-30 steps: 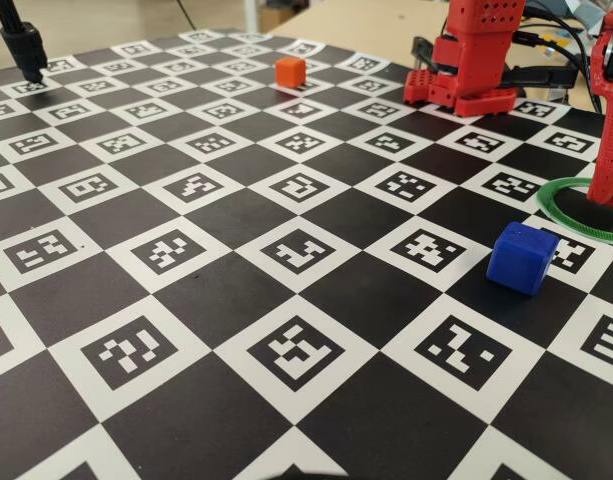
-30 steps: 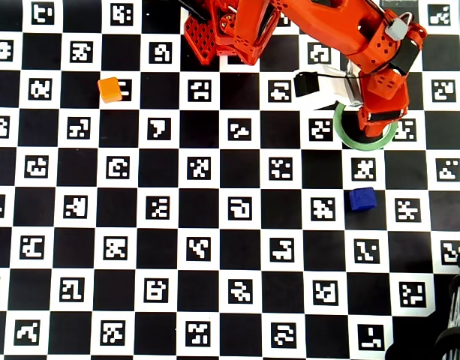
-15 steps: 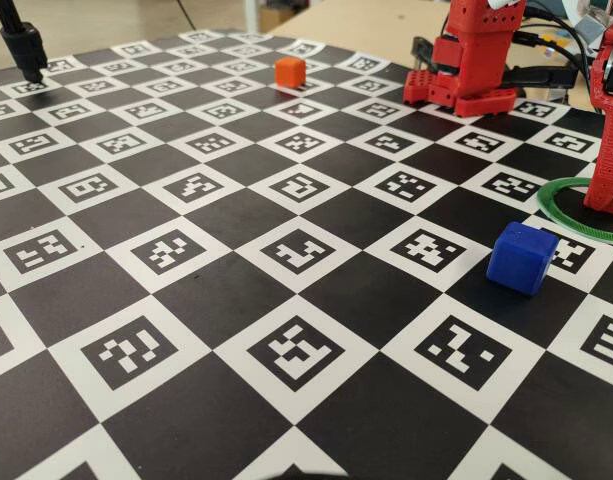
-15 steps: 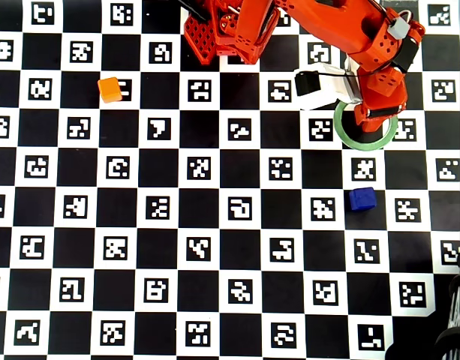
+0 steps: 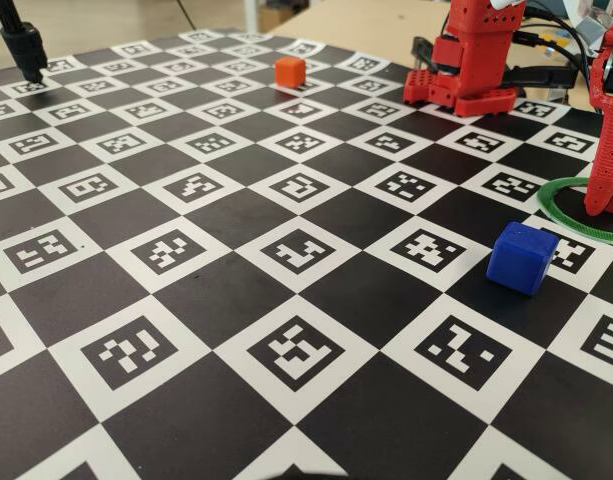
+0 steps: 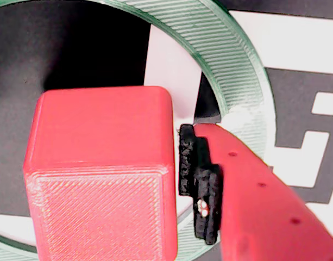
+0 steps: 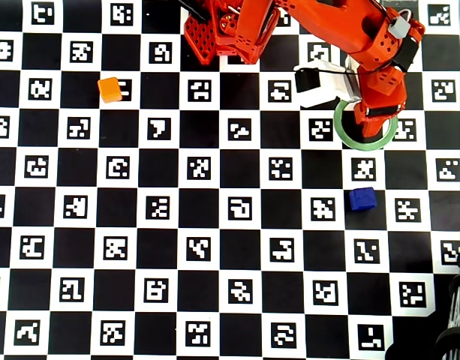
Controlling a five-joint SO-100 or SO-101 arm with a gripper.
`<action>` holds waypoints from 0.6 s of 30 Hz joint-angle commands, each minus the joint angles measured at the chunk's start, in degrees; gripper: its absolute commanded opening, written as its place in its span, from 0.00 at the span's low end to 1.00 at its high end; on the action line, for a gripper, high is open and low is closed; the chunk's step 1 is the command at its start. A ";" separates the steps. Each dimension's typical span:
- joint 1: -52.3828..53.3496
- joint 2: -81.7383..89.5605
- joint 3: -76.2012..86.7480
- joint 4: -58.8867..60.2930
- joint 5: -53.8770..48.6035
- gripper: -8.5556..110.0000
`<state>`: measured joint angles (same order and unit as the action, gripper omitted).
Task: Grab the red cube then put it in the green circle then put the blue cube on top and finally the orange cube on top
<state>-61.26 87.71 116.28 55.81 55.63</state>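
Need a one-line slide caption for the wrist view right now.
Red cube sits inside the green circle, one padded gripper finger just beside it.

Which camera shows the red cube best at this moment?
The wrist view: the red cube fills the frame inside the green circle, beside an end effector finger. In the overhead and fixed views the arm hides it.

Arm (image 7: 342, 30) over green circle (image 7: 348, 137); blue cube (image 7: 362, 199) below.

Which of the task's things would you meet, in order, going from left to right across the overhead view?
orange cube → blue cube. The green circle overlaps the blue cube's span, so its place is unclear; the red cube is hidden under the arm in this view.
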 commanded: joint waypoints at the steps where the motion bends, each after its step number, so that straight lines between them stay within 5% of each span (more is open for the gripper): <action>1: -0.18 3.08 -0.44 1.32 0.35 0.37; 18: -1.41 3.25 -3.34 6.06 1.41 0.50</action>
<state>-62.23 87.71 116.28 61.17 57.13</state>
